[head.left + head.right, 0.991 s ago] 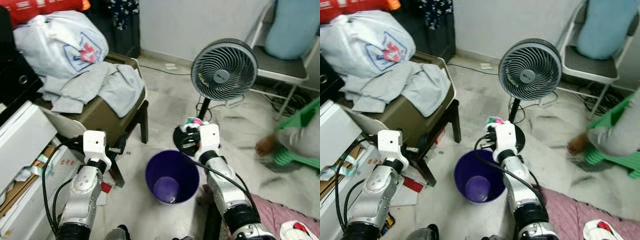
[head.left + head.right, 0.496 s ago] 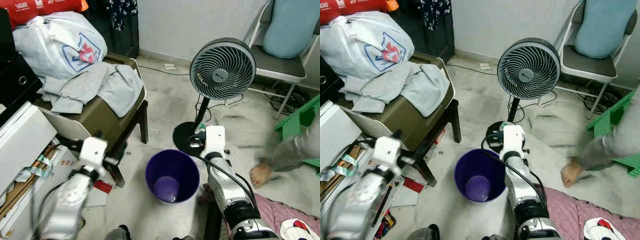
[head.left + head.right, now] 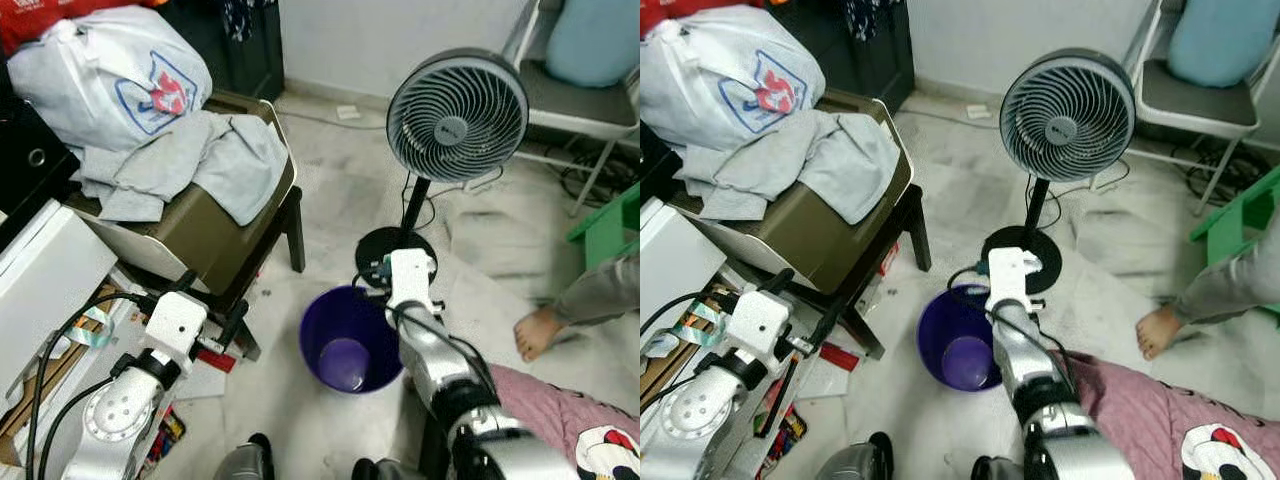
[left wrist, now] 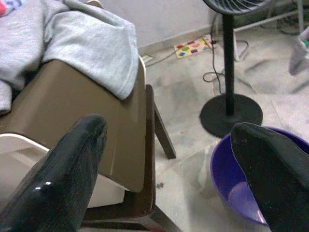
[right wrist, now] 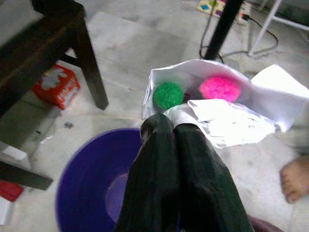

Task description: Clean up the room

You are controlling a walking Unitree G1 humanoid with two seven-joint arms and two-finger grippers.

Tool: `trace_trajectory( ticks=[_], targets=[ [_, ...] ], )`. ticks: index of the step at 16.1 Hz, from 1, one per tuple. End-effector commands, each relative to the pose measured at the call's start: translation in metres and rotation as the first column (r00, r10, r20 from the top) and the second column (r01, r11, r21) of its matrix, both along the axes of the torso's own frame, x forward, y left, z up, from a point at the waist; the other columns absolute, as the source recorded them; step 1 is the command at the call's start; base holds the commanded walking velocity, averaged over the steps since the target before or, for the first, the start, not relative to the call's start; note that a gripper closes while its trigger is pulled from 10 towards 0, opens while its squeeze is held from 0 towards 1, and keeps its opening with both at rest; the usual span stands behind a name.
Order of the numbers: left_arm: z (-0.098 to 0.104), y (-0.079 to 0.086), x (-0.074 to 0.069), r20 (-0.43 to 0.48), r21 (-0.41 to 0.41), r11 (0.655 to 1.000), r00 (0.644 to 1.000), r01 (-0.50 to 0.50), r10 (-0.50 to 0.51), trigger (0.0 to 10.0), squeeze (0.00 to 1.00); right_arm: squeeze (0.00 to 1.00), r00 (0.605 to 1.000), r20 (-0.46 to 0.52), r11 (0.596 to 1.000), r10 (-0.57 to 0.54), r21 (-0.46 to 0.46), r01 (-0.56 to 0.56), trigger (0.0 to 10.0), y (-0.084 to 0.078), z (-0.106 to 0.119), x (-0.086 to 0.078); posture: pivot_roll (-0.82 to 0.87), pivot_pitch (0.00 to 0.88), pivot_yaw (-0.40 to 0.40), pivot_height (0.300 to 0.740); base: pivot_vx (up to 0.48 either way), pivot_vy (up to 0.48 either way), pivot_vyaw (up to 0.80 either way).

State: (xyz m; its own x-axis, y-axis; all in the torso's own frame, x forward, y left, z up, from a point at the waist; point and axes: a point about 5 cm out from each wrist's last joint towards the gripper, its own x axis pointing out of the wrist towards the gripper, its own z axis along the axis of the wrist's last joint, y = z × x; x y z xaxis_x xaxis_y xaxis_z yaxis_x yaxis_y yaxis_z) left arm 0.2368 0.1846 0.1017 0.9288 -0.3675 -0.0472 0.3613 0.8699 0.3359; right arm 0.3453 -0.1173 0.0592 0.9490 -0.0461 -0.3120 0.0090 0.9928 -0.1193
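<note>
My right gripper (image 5: 169, 128) is shut on a crumpled white wrapper (image 5: 227, 123) that carries a green pom-pom (image 5: 168, 95) and a pink pom-pom (image 5: 219, 88). It hangs over the far rim of a round purple bin (image 3: 312, 335) standing on the marble floor, where the right gripper (image 3: 383, 274) shows just beyond that rim. The inside of the bin (image 5: 82, 193) lies below the fingers. My left gripper (image 4: 169, 145) is open and holds nothing. It points at the brown chair (image 4: 96, 125), left of the bin.
A standing fan (image 3: 457, 103) with a round black base (image 3: 395, 245) is right behind the bin. The chair (image 3: 200, 230) carries grey clothes and a white bag (image 3: 105, 70). A person's bare foot (image 3: 540, 335) is to the right, and a red box (image 5: 58, 87) lies under the chair.
The right gripper with the wrapper has come almost straight down by the bin's far rim. My left arm has moved a little, at about the same height. The person's foot has shifted.
</note>
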Motion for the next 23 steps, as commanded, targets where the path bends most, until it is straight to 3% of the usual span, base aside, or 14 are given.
trace_trajectory(
  ticks=[1, 3, 5, 8, 12, 14, 16, 17, 23],
  targets=[
    [-0.001, -0.003, -0.008, -0.02, 0.022, 1.0, 1.0, 0.021, -0.02, 10.0, 0.0, 0.0, 0.999, -0.049, 1.0, -0.016, 0.004, 0.017, 10.0, 0.0, -0.01, -0.005, 0.14, 0.302, 0.031, 0.74, 0.0, 0.0, 0.0],
    [-0.003, -0.013, -0.02, -0.046, 0.017, 0.998, 0.998, 0.054, -0.053, 10.0, 0.0, 0.0, 0.997, -0.07, 0.996, 0.043, -0.077, -0.049, 10.0, 0.011, -0.017, -0.01, 0.15, 0.328, 0.038, 0.74, 0.0, 0.0, 0.0],
    [-0.002, -0.019, -0.022, -0.045, 0.033, 0.996, 0.996, 0.078, -0.077, 10.0, 0.0, 0.0, 0.994, -0.101, 0.996, 0.042, -0.079, -0.05, 10.0, 0.016, -0.023, -0.014, 0.16, 0.341, 0.04, 0.74, 0.0, 0.0, 0.0],
    [0.002, -0.018, -0.028, -0.065, -0.011, 0.998, 0.996, 0.068, -0.068, 10.0, 0.0, 0.0, 0.993, -0.096, 0.991, 0.066, -0.111, -0.077, 10.0, 0.025, -0.022, -0.013, 0.17, 0.362, 0.048, 0.74, 0.0, 0.0, 0.0],
    [0.003, -0.019, -0.032, -0.083, -0.024, 0.998, 0.994, 0.064, -0.066, 10.0, 0.0, 0.0, 0.997, -0.032, 0.991, 0.075, -0.112, -0.078, 10.0, 0.032, -0.009, -0.006, 0.17, 0.372, 0.048, 0.74, 0.0, 0.0, 0.0],
    [0.004, -0.02, -0.032, -0.088, -0.026, 0.998, 0.994, 0.06, -0.062, 10.0, 0.0, 0.0, 0.997, 0.028, 0.984, 0.071, -0.167, -0.065, 10.0, 0.027, 0.002, 0.001, 0.17, 0.37, 0.048, 0.74, 0.0, 0.0, 0.0],
    [0.004, -0.02, -0.032, -0.093, -0.027, 0.998, 0.994, 0.056, -0.059, 10.0, 0.0, 0.59, 0.998, 0.027, 0.988, 0.061, -0.145, -0.057, 10.0, 0.025, 0.003, 0.003, 0.16, 0.368, 0.047, 0.74, 0.0, 0.0, 0.0],
    [0.003, -0.02, -0.032, -0.094, -0.027, 0.998, 0.994, 0.056, -0.058, 10.0, 0.0, 1.0, 0.998, 0.023, 0.989, 0.058, -0.139, -0.055, 10.0, 0.024, 0.002, 0.003, 0.16, 0.367, 0.046, 0.74, 0.0, 0.0, 0.0],
    [0.001, -0.018, -0.025, -0.092, -0.012, 0.999, 0.995, 0.037, -0.038, 10.0, 0.0, 1.0, 0.992, 0.052, 0.975, 0.116, -0.196, -0.104, 10.0, 0.029, 0.001, 0.0, 0.17, 0.345, 0.05, 0.74, 0.0, 0.0, 0.0]
  ],
)
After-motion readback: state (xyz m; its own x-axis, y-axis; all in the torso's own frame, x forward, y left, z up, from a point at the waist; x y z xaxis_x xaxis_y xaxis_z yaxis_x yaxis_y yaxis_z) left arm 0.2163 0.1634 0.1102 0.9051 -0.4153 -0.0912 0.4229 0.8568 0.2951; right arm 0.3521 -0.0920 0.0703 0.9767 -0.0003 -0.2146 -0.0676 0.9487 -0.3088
